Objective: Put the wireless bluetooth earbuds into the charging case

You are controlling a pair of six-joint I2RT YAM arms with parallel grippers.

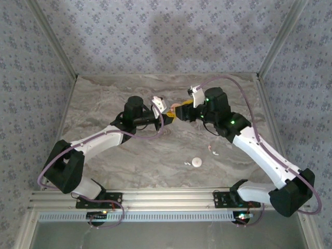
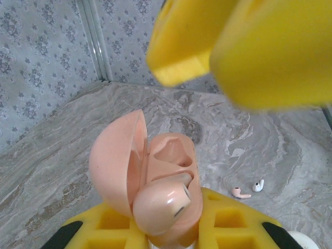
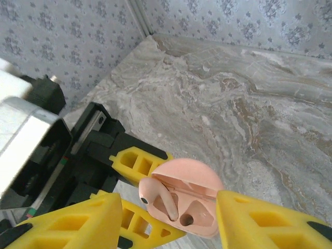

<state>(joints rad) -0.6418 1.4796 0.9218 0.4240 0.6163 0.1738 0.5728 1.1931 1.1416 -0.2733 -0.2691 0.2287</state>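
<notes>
Marbled surface (image 1: 129, 171) is carrying a white disc (image 1: 196, 162) toward the front, with a small white piece (image 1: 188, 164) lying just beside it. Off to the right a loose pink earbud (image 2: 240, 193) and a loose white earbud (image 2: 258, 185) are lying side by side, well apart from both hands. Patterned walls (image 1: 155, 36) are closing in the back and sides.

Both arms are reaching inward over the middle of the surface, with elbows out. Their wrists are pointing at each other and the hands are meeting nose to nose.

Left hand (image 1: 165, 115) is clamping the pink case (image 2: 171, 155) from both sides and holding it up off the surface, lid (image 2: 114, 161) swung open. A seated earbud (image 3: 155, 199), pink, is sitting stem-down in one slot with its head sticking out. The slot next to it (image 3: 189, 218) is showing its bare hollow.

Right hand (image 3: 176, 228) is hovering right at the case, with fingers (image 3: 270, 223) partly open on either side and not gripping. Can't tell whether they are touching the case.
</notes>
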